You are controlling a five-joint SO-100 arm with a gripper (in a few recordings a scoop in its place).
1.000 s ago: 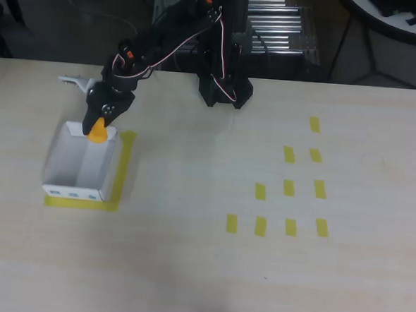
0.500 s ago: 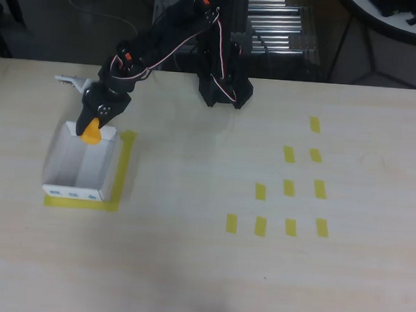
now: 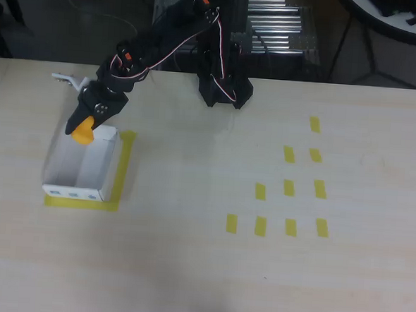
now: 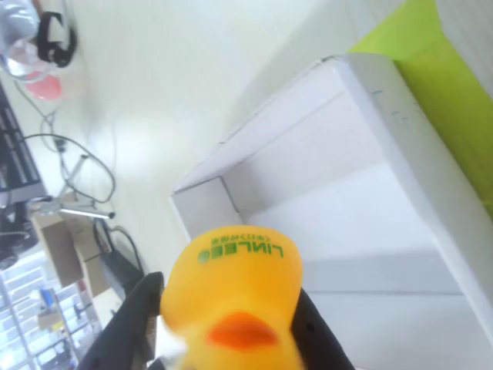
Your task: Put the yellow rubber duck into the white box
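Counter [image 3: 201,262]: pale wood, yellow tape strips [image 3: 289,188] at right. White box [image 3: 80,168]: open tray framed by tape, lying directly beneath the jaws' far-left corner. Gripper [image 3: 89,119]: jaws opening around the yellow rubber duck [image 3: 83,129], above the box's far end. Duck underside reads "LINLEE", mirrored in wrist view [image 4: 235,304].

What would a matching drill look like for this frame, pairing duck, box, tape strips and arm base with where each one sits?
Things:
1. duck
2. box
3. tape strips
4. arm base

Places (overhead view):
A. rows on the right of the table
B. table's far edge, near the middle
C. in the opening gripper over the box's far end
D. inside a yellow tape outline at left

Pairs: 1-C, 2-D, 3-A, 4-B
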